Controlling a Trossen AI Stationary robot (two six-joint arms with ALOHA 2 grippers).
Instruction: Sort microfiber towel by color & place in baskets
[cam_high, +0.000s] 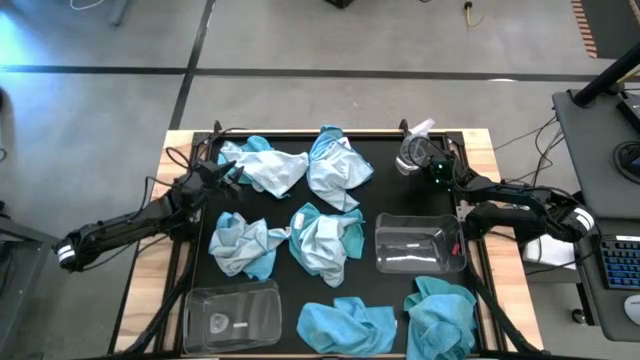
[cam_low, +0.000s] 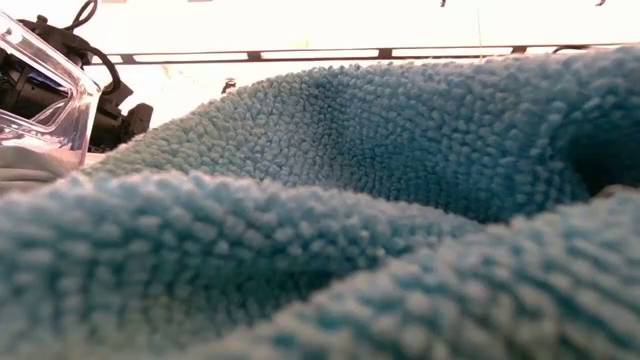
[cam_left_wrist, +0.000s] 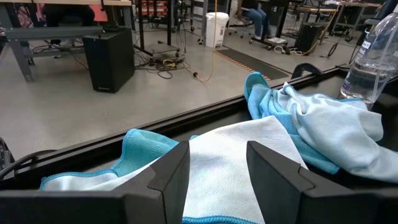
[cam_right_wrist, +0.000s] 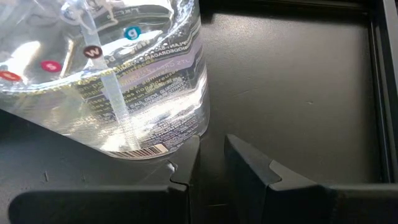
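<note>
While the left gripper (cam_high: 232, 173) sits at the upper left of the black mat (cam_high: 385, 205), its fingers (cam_left_wrist: 168, 177) are spread apart with nothing held, just over a pale blue towel (cam_high: 272, 170). More towels lie around the mat: one at the top middle (cam_high: 337, 165), two in the middle (cam_high: 326, 238) and (cam_high: 243, 245), and two bright blue ones at the bottom (cam_high: 348, 326) and (cam_high: 440, 315). One clear basket (cam_high: 232, 316) sits at the lower left with no towel in it. The other basket (cam_high: 420, 243) sits at the right, also without a towel. At the upper right, the right gripper (cam_high: 437, 172) rests beside a clear spray bottle (cam_high: 412, 152). Its fingers (cam_right_wrist: 186, 163) are almost together and hold nothing, with the bottle close to them. In the low view, a blue towel (cam_low: 350, 220) fills nearly the whole picture.
</note>
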